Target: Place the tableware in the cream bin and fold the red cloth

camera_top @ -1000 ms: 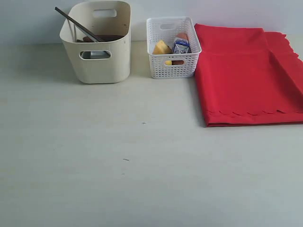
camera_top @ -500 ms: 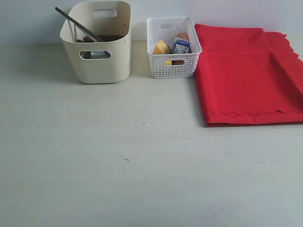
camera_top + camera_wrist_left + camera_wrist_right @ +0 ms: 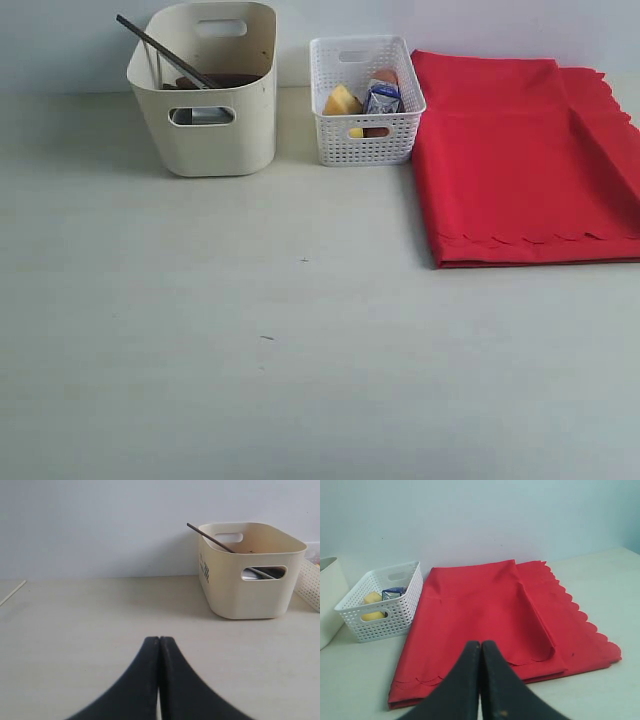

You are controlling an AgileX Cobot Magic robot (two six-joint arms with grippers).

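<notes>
The cream bin [image 3: 215,135] stands at the back left of the table, with dark chopsticks [image 3: 160,50] sticking out over its rim and a steel item showing through its handle cut-out [image 3: 202,116]. The other tableware is hidden inside. The bin [image 3: 247,587] also shows in the left wrist view, ahead of my left gripper [image 3: 159,639], which is shut and empty. The red cloth [image 3: 520,160] lies folded in layers at the back right, scalloped edge toward the front. My right gripper [image 3: 480,643] is shut and empty, in front of the cloth [image 3: 480,605]. Neither gripper appears in the exterior view.
A white lattice basket [image 3: 365,140] stands between bin and cloth, holding a yellow cheese wedge [image 3: 342,101] and a blue-white milk packet [image 3: 381,97]. The pale table [image 3: 300,350] stretches toward the front. A wall runs behind everything.
</notes>
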